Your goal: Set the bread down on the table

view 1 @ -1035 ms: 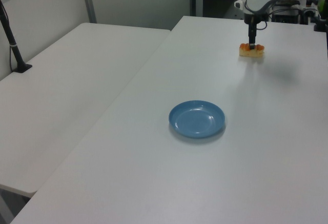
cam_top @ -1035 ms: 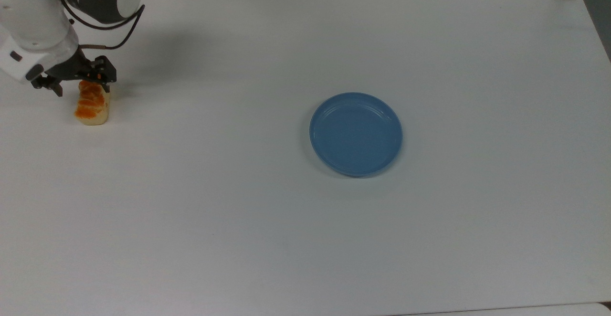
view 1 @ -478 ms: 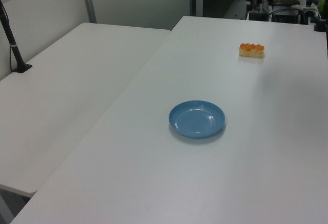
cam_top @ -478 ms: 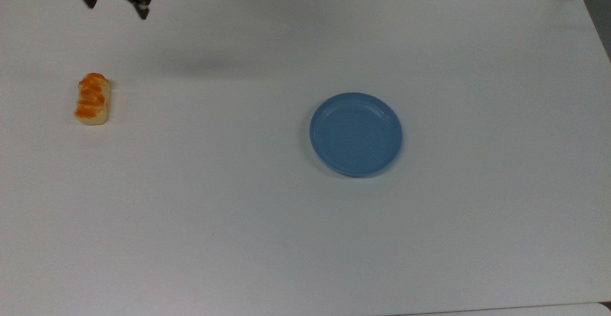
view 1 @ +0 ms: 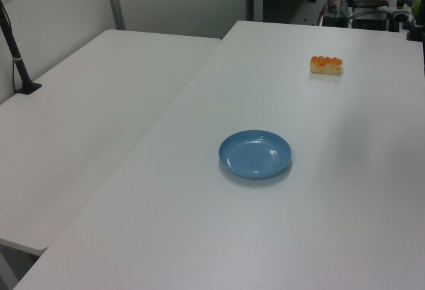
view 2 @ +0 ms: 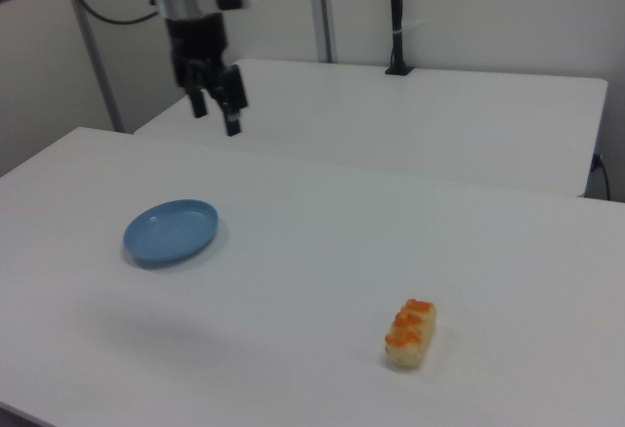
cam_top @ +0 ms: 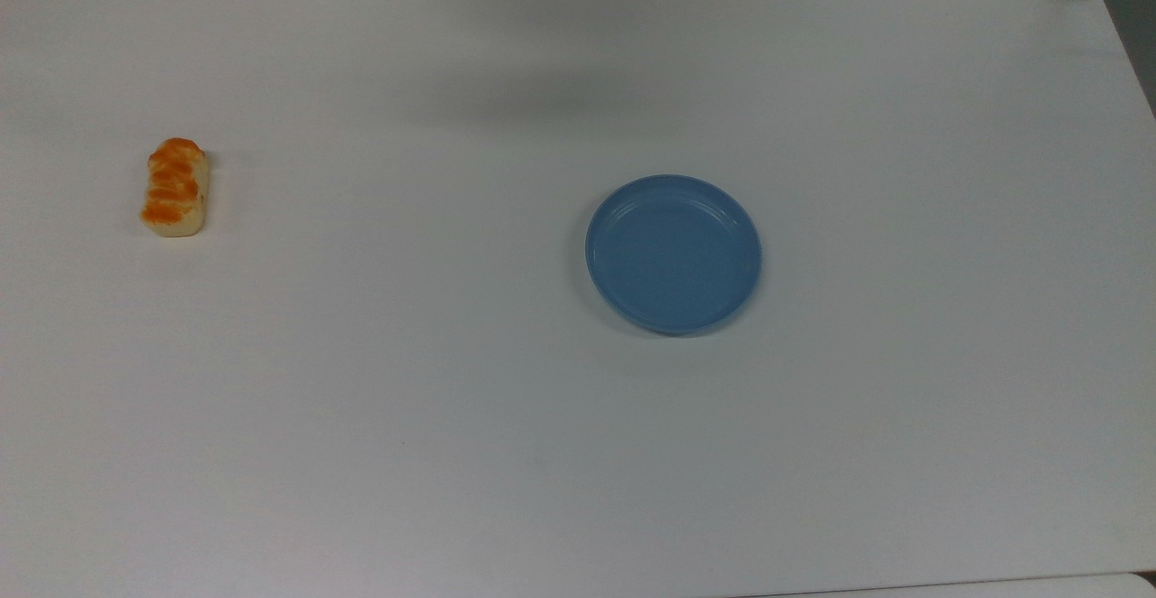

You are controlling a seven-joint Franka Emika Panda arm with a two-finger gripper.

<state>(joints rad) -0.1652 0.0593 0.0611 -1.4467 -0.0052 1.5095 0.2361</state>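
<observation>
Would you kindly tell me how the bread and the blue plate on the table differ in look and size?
Shape: the bread is a small oblong loaf, the blue plate a round shallow dish.
Colour: the bread has pale beige sides and a glossy orange-brown segmented top; the plate is plain blue.
Size: the plate is much wider than the bread is long.
Both rest flat on the white table, well apart, with nothing touching them.

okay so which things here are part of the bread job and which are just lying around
Part of the job: the bread, lying on the table; the gripper, open and raised above the table.

Just lying about: the blue plate; the second white table.
</observation>
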